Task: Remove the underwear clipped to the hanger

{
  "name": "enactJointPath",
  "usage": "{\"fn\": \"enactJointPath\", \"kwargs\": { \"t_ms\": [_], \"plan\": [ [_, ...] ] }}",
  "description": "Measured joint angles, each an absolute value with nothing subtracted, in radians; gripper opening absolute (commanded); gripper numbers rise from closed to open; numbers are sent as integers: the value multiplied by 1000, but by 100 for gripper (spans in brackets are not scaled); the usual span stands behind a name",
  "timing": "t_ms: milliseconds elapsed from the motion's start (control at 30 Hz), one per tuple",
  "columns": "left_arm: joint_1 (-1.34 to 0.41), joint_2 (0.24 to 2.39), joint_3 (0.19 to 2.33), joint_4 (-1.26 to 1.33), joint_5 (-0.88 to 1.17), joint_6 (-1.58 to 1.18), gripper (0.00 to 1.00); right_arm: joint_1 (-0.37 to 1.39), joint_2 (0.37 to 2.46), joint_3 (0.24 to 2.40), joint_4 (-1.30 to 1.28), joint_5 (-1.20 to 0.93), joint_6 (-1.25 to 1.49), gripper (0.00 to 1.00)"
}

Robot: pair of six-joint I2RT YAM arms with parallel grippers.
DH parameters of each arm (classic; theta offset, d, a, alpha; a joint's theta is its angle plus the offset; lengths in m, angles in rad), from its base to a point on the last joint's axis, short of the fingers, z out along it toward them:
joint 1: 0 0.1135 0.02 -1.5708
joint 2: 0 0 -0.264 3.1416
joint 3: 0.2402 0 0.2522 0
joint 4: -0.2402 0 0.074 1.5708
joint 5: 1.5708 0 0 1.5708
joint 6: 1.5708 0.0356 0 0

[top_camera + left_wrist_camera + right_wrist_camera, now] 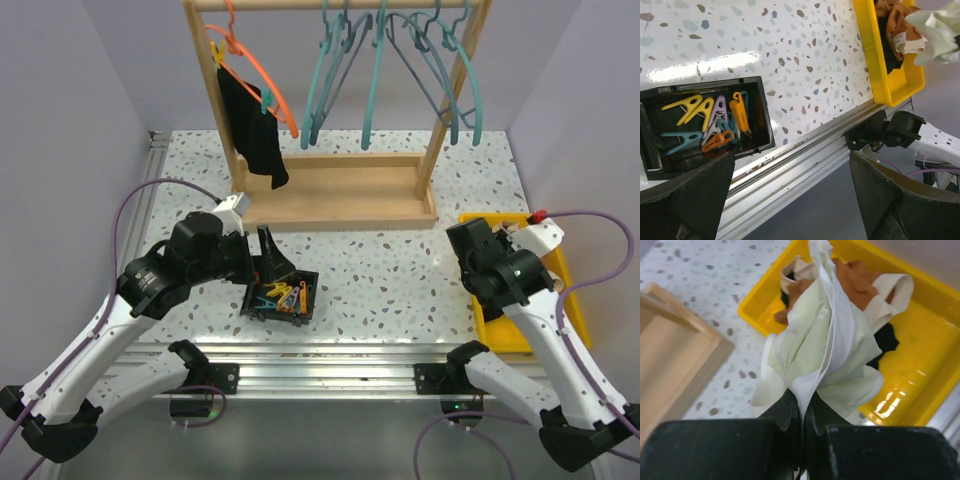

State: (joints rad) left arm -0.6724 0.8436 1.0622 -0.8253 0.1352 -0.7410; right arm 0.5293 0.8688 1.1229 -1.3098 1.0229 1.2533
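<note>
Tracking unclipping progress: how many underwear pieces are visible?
2. The black piece hangs clipped to the orange hanger; the cream-white brief is pinched in the right gripper above the yellow tray. More could be hidden there.

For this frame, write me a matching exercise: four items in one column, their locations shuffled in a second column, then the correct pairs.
Things:
1. black piece
2. cream brief
3. clothespins
4. brown clothes

Places:
A. in the black tray
B. lying in the yellow bin
C. hanging from the orange hanger
D. pinched in the right end effector

Pairs: 1-C, 2-D, 3-A, 4-B
</note>
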Motion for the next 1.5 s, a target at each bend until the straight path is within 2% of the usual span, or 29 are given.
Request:
{"fn": "enactJointPath", "kwargs": {
  "t_ms": [133,267,367,567,800,900,933,1000,1033,1167,1400,1500],
  "plan": [
    [-672,844,1062,-786,177,-741,100,268,913,1026,-1285,957,1102,0],
    [-672,849,1063,-769,199,-740,100,-163,956,923,-1138,763,892,0],
    [-672,860,1064,-769,205,-739,100,-383,1040,908,-1067,644,789,0],
    [-672,884,1065,-769,206,-736,100,-454,1258,887,-966,503,759,0],
    [-672,897,1065,-769,205,-729,100,-470,1524,870,-896,452,778,0],
    [-672,897,1065,-769,204,-728,100,-472,1598,871,-889,453,778,17],
    [-672,896,1065,-769,202,-728,100,-472,1596,875,-889,450,773,30],
    [-672,893,1065,-770,196,-728,100,-473,1578,879,-880,428,755,45],
    [-672,890,1065,-771,193,-725,100,-475,1561,881,-870,410,741,57],
    [-672,879,1066,-771,181,-722,100,-476,1452,930,-860,335,681,79],
    [-672,868,1070,-772,168,-722,100,-475,1317,1130,-905,244,607,95],
    [-672,859,1082,-782,149,-722,100,-474,1234,1144,-941,192,589,98]
  ]
}}
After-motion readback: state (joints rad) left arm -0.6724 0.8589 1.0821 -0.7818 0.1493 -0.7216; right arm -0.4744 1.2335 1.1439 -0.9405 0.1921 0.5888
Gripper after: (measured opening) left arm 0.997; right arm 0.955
